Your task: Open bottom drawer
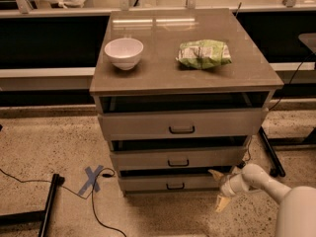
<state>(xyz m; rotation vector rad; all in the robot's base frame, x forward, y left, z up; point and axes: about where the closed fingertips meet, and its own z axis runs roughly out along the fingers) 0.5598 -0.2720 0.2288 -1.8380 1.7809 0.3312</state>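
Observation:
The grey-brown cabinet (185, 75) has three drawers. The bottom drawer (148, 183) is the lowest and slimmest, with a small dark loop handle (175, 186) at its centre. Its front sits close to the cabinet, under a dark gap. My gripper (218, 188) is low at the right, in front of the bottom drawer's right end and to the right of the handle. Its two pale fingers (216, 174) are spread open and hold nothing. The white arm (266, 181) comes in from the lower right.
A white bowl (123, 52) and a green snack bag (203, 54) sit on the cabinet top. A blue tape cross (92, 178), a black cable (94, 206) and a black stand leg (49, 201) lie on the floor at the left. Another black leg (270, 152) stands at the right.

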